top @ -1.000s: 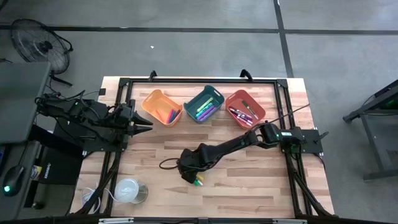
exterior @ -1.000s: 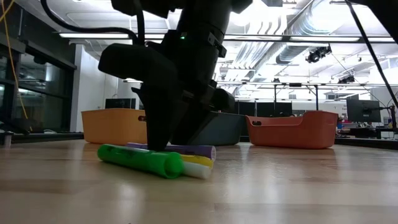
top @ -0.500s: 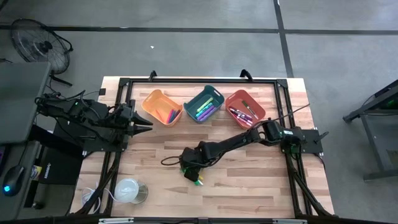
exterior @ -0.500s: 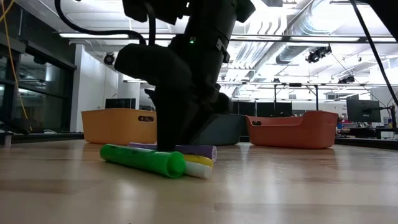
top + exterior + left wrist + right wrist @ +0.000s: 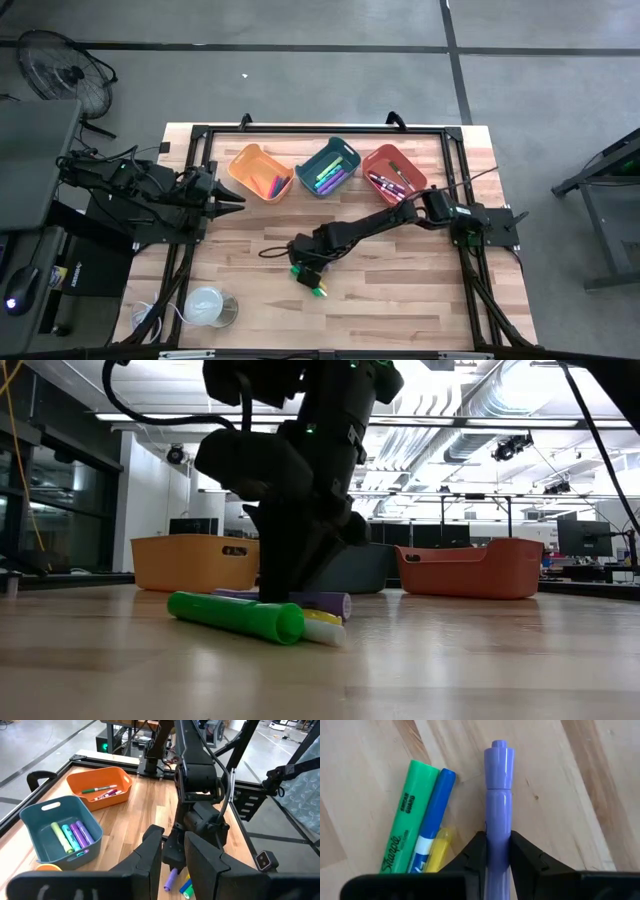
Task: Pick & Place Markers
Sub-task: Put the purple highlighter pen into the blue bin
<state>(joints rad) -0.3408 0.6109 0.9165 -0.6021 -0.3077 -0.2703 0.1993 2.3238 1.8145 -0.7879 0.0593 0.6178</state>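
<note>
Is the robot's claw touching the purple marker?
Touching. In the right wrist view, the right gripper has a finger pressed against each side of the purple marker, with no gap showing.

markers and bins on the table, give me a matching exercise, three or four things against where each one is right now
Things:
1. purple marker
2. green highlighter
3. blue-capped marker
4. orange bin

Places:
A. at the far side of the table, left of the teal bin
B. between the fingers of the right gripper
C. flat on the wood, outermost in the loose cluster
D. flat on the wood, between the green highlighter and the purple marker

Pairs: 1-B, 2-C, 3-D, 4-A
</note>
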